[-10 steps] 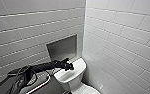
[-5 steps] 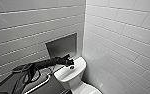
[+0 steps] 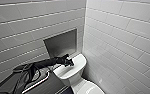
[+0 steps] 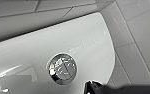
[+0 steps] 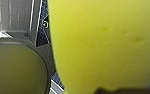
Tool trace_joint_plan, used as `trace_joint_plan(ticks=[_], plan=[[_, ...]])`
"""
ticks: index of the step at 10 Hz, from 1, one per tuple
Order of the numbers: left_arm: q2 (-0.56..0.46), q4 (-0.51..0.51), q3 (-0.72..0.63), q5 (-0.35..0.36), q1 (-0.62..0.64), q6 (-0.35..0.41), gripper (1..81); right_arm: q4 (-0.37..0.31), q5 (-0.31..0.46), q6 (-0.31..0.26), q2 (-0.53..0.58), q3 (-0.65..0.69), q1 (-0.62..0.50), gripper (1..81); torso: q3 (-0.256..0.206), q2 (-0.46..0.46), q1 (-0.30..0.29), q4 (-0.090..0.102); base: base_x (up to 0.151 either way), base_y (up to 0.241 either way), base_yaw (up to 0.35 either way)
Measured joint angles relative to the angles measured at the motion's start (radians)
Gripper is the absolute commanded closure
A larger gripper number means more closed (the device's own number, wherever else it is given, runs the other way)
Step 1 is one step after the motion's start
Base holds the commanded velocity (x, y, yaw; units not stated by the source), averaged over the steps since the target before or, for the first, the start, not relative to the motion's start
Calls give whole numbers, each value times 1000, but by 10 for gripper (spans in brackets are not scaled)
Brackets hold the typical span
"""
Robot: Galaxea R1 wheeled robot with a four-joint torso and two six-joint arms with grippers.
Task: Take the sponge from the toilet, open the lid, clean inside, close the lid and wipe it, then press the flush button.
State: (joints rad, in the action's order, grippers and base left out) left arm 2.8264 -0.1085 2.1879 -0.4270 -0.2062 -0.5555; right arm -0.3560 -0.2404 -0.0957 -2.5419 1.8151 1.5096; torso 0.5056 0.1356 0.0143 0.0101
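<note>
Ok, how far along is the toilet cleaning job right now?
Near the end, it seems. Done: the sponge is off the toilet, held close before the right wrist camera. In hand: the left gripper hangs over the tank beside the flush button. Left: the press itself. The cleaning and wiping steps cannot be checked from here.

Tank cover being hemmed in by two tiled walls

The toilet (image 3: 74, 66) is being crowded into the corner, its tank being met by the back wall (image 3: 28, 27) and the side wall (image 3: 121, 37). Free room is being left above the cover, around the flush button (image 4: 62, 67), and is being occupied by the left gripper (image 3: 69, 63), below a recess (image 3: 61, 45).
</note>
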Motion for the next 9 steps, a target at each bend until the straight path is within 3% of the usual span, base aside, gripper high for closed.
trace_joint_plan(ticks=[2,6,9], plan=[[0,0,3,-3,-1,0,811,0,-1,0,0,0,-4,811,26,-1,1,0,0,0,0],[8,0,28,6,2,1,811,0,-3,0,-7,0,-11,811,31,-1,1,0,0,0,0],[14,10,54,54,2,2,811,0,-3,0,-6,0,-11,811,44,-1,1,0,0,0,0]])
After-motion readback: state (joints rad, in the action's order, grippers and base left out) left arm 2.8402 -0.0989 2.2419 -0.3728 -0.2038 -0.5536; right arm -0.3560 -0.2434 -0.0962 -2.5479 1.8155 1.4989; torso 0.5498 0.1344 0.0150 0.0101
